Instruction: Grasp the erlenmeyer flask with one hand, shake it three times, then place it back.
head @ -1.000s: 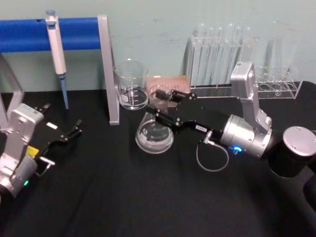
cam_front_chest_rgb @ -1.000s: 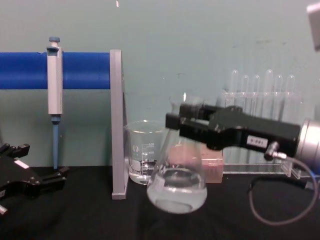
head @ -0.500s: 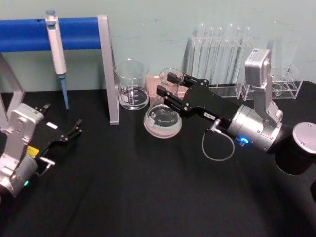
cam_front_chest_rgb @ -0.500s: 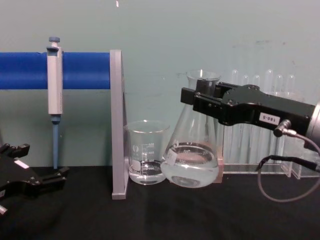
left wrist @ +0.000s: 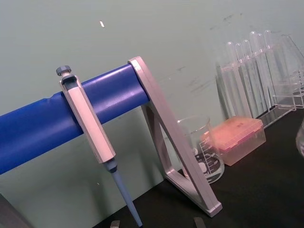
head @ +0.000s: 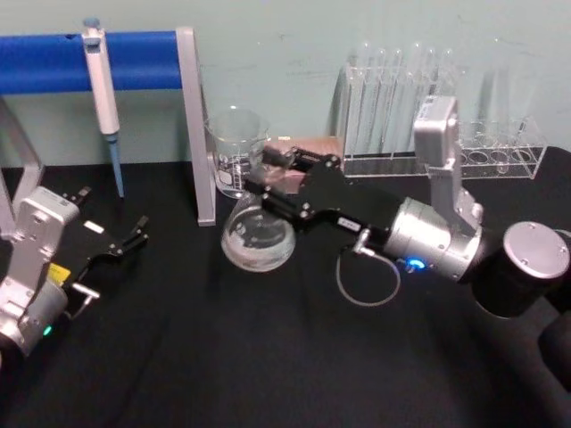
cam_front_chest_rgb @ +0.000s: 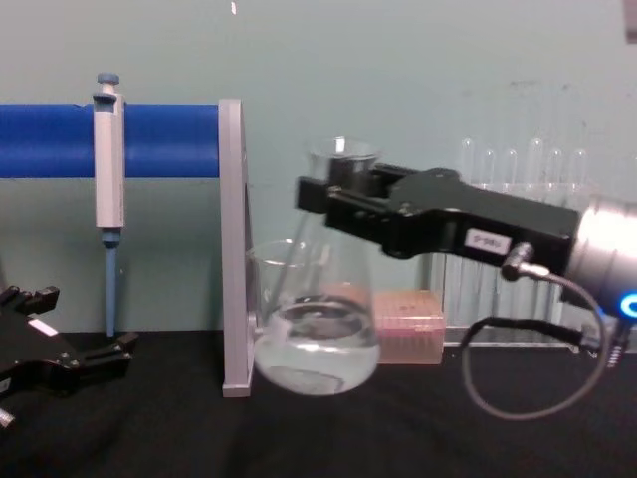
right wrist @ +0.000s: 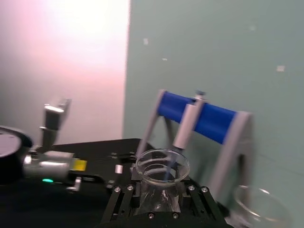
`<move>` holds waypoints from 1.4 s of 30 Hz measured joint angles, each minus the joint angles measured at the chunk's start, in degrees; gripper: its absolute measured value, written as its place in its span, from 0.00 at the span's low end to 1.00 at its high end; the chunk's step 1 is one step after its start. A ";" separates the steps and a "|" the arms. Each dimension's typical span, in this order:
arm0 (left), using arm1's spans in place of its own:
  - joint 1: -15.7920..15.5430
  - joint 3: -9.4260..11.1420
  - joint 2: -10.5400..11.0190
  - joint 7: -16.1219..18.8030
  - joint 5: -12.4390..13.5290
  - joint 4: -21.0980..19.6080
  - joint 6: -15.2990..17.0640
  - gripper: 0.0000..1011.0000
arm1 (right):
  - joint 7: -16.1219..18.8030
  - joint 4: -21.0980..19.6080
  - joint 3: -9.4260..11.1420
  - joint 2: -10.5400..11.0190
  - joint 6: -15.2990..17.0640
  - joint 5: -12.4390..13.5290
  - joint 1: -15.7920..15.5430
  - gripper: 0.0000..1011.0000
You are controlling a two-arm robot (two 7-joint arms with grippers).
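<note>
The left gripper [head: 111, 212] lies parked at the front left of the table [head: 232, 357], fingers spread and holding nothing. Further in, near the middle, the right gripper [cam_front_chest_rgb: 340, 191] reaches in from the right and pinches the neck of the flask [cam_front_chest_rgb: 317, 339] just below the rim. The flask hangs tilted, its base swung toward the robot's left and apparently clear of the table, with clear liquid low in its belly. It is just in front of the beaker [head: 232, 144] and close to the grey post of the stand [head: 192, 116]; whether it touches either I cannot tell. Behind sit a pink box [cam_front_chest_rgb: 408, 324] and the tube rack [head: 401, 89], with a pipette [head: 103, 89] hung on the stand's blue bar.

The tilt and lift suggest the shake is in hand, not the set-down; how many swings are done cannot be read. The next move calls for a firm pinch, swings held short of post and beaker, then a level base before lowering
</note>
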 joint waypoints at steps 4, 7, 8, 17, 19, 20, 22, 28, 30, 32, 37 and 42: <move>0.00 0.00 0.00 0.00 0.00 0.00 0.00 0.99 | 2.08 -0.12 -1.85 -0.47 0.11 0.70 0.47 0.45; 0.00 0.00 0.00 0.00 0.00 0.00 0.00 0.99 | 2.99 -0.39 -2.99 -0.75 0.12 1.09 0.62 0.45; 0.00 0.00 0.00 0.00 0.00 0.00 0.00 0.99 | 3.13 -0.45 -3.19 -0.80 0.11 1.19 0.65 0.45; 0.00 0.00 0.00 0.00 0.00 0.00 0.00 0.99 | 1.79 -1.60 -4.09 -0.57 -0.32 1.37 0.23 0.45; 0.00 0.00 0.00 0.00 0.00 0.00 0.00 0.99 | 0.74 -1.99 -3.87 -0.40 -0.50 0.98 -0.14 0.45; 0.00 0.00 0.00 0.00 0.00 0.00 0.00 0.99 | 0.06 -2.23 -3.70 -0.30 -0.60 0.72 -0.36 0.45; 0.00 0.00 0.00 0.00 0.00 0.00 0.00 0.99 | -1.94 -3.03 -2.98 0.02 -0.86 -0.10 -1.10 0.45; 0.00 0.00 0.00 0.00 0.00 0.00 0.00 0.99 | -6.33 -4.82 -0.51 0.91 -1.47 -2.02 -3.10 0.45; 0.00 0.00 0.00 0.00 0.00 0.00 0.00 0.99 | -8.05 -5.73 0.70 1.37 -1.58 -2.81 -4.03 0.45; 0.00 0.00 0.00 0.00 0.00 0.00 0.00 0.99 | -9.47 -6.41 1.71 1.79 -1.61 -3.43 -4.76 0.45; 0.00 0.00 0.00 0.00 0.00 0.00 0.00 0.99 | -14.15 -8.83 5.31 3.06 -1.59 -4.79 -7.62 0.45; 0.00 0.00 0.00 0.00 0.00 0.00 0.00 0.99 | -18.77 -11.36 9.02 4.37 -1.12 -5.77 -10.89 0.45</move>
